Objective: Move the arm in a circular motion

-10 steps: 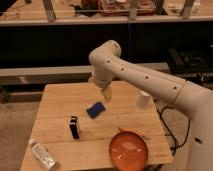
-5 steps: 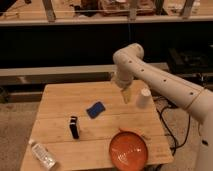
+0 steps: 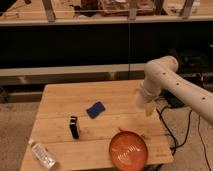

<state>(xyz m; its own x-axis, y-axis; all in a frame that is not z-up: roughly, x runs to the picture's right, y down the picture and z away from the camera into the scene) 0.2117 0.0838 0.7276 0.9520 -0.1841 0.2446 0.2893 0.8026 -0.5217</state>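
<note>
Hanging over the right edge of the worktop [image 3: 65,95], the arm [image 3: 172,85] comes in from the right of the frame, bends at its bulbous elbow near the top, then drops down to a tapered yellowish tip. That tip is the pincer [image 3: 149,107], sitting above the worktop's right side, a bit up and right of the orange plate [image 3: 129,149]. Can't tell how wide the pincer is open, and nothing can be seen held in it.

Other stuff on the worktop: blue sponge [image 3: 95,109] near the middle, small black object [image 3: 74,126] standing just left-below it, clear plastic bottle [image 3: 42,154] lying at the front-left corner. All well apart from the arm.

Step in hand, as I judge it: mid-sweep of the circle, w/ the tip at the right-hand side of its loop. No object needs touching for this task.

Next move calls for carrying the tip along a smooth curve, prob. round toward the front or back of the worktop, keeping height steady so it clears the plate & sponge, and keeping the elbow away from the dark shelving [image 3: 75,45] behind.
</note>
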